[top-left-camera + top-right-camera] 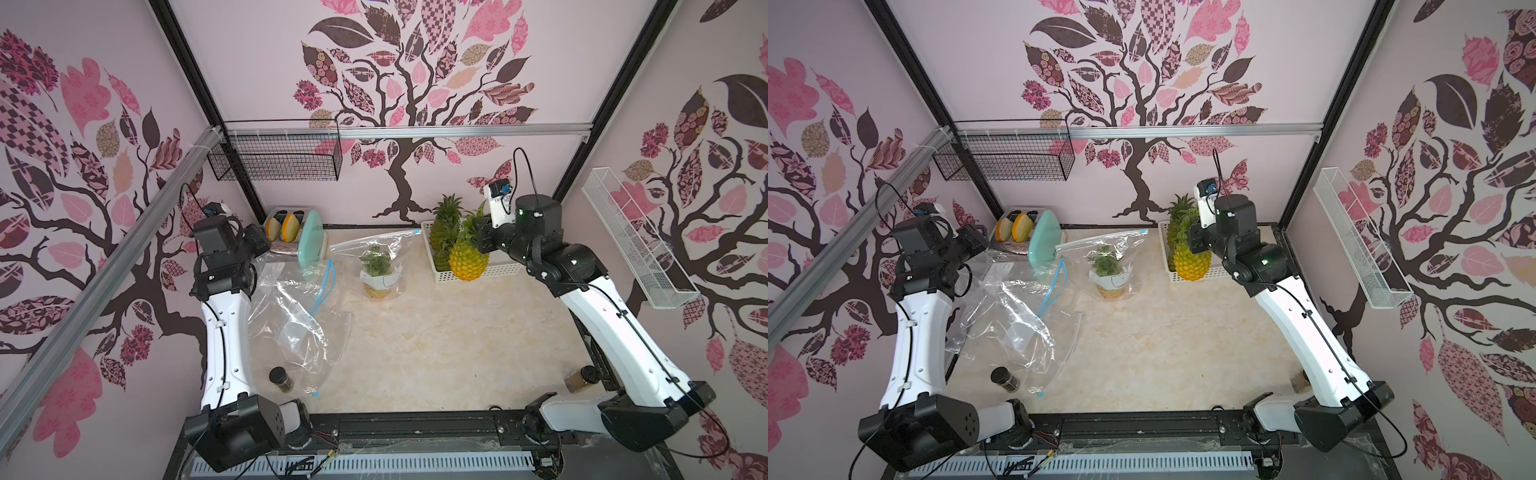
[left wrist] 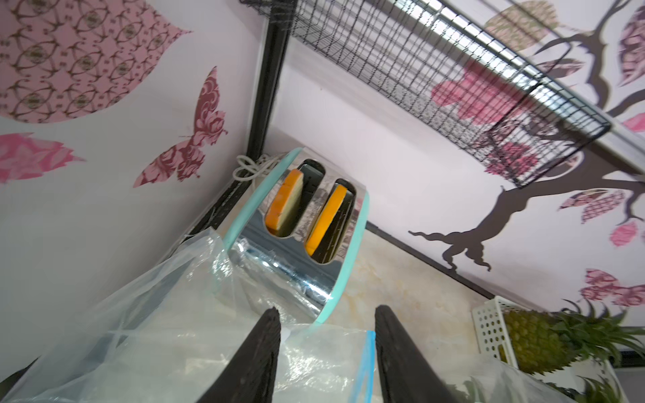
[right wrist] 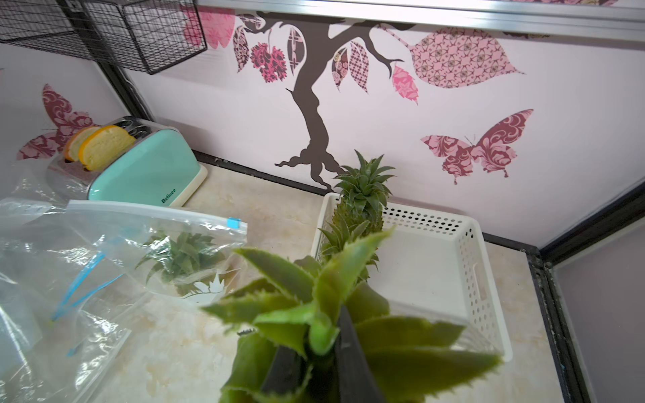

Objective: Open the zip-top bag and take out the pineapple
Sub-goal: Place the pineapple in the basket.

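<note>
The right end effector (image 3: 316, 356) is pressed together on the green leaves of the pineapple (image 1: 468, 259), and the yellow fruit is hung under it by that top. The pineapple is held at the front edge of the white basket (image 1: 503, 269), near the back of the table (image 1: 436, 332), where more pineapples are stood. It is not touching the basket. The left end effector (image 2: 326, 314) is spread apart with nothing pinched, and the open bag (image 1: 291, 307) is seen just below it. That bag is laid crumpled and empty on the left side of the table, and its blue zip is seen pulled apart. So the main work is judged to be done: the bag is opened and the pineapple is out of it and well apart from it. What is left is thought to be small: the pineapple is to be set down, most likely in the basket, and let go. Farther back, between the toaster (image 1: 309, 241) and the basket, a second bag (image 1: 374, 245) is stood with its zip shut and a small pineapple (image 1: 377, 276) inside. That one is not opened.
</note>
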Available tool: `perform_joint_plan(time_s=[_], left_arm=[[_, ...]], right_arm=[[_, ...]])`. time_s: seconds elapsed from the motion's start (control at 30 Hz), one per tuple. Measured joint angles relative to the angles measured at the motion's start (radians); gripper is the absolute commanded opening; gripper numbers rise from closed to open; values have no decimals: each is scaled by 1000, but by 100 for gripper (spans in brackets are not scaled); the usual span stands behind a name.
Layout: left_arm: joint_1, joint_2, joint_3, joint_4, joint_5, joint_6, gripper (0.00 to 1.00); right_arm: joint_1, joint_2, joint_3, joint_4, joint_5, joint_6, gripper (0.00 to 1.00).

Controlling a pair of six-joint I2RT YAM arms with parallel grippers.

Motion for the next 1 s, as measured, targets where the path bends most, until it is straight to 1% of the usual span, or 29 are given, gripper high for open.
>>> perform_joint_plan(time_s=[0.17, 0.4, 0.57, 0.77, 1.0], left_arm=[[0, -21, 0, 72, 137, -34, 50], [-1, -45, 0, 164, 340, -52, 53], [-12, -85, -12, 234, 441, -59, 54], [-16, -111, -59, 305, 525, -69, 55], [-24, -138, -151, 391, 572, -118, 56]], right_arm=[[-78, 70, 4, 37, 1, 0, 0], [-145, 209, 109, 45, 32, -6, 0], [-186, 274, 172, 64, 53, -8, 0], [-242, 365, 244, 90, 60, -4, 0], [-301, 491, 296, 116, 44, 4, 0]])
